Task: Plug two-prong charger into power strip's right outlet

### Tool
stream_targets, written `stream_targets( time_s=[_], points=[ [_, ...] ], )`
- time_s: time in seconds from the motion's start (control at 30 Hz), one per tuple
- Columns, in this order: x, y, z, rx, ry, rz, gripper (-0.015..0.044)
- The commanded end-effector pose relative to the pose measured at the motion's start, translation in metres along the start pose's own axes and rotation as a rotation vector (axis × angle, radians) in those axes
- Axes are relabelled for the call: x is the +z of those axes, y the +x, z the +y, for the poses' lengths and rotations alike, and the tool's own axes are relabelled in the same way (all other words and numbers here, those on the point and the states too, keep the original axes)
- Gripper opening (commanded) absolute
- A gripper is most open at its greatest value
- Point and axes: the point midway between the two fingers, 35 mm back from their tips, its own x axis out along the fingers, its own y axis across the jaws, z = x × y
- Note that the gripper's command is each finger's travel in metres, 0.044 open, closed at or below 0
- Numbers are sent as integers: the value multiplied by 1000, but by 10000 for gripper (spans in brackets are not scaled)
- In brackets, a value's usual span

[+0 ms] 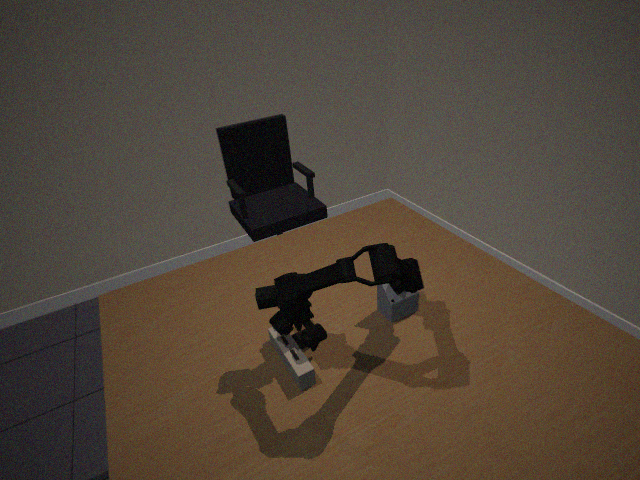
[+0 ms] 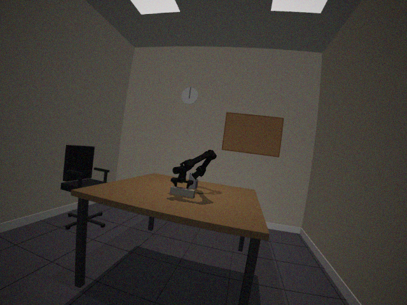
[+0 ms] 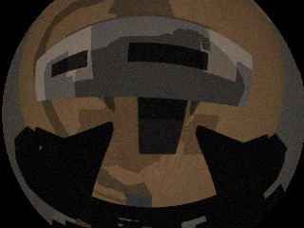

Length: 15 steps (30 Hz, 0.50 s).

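Your claw [image 3: 156,147] is spread wide and pinching nothing. In the wrist view its two dark fingers stand well apart on either side of the charger [image 3: 159,123]. The charger shows as a dark block in the gap, touching neither finger as far as you can see. It sits hard against the near edge of the grey power strip [image 3: 159,79], under the strip's central dark slot. A second slot shows further left. From these views you cannot tell whether the prongs are fully home, or which outlet counts as the right one.

By the look of it, you are at the let-go and check step. If the plug is seated, the next move calls for a straight lift away, keeping the fingers wide so that neither one clips the charger. If it is only resting there, you would need to pinch it again, square it to the slots and press both prongs in together.

From above, the strip lies on the tan bench [image 1: 465,335] under the wrist, well apart from the arm's grey base block [image 1: 398,305]. A black office chair [image 1: 268,180] stands beyond the bench's far edge, on dark floor tiles [image 1: 46,387]. The room is dim, with a wall clock [image 2: 189,94] and a corkboard [image 2: 252,133].
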Motion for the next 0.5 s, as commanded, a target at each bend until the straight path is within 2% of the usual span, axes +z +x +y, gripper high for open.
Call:
stream_targets(
  time_s=[0.0, 0.47],
  points=[
    [-5, 0, 0, -2, -2, 1, 440],
    [-20, 1, -1, -2, -2, 2, 440]
  ],
)
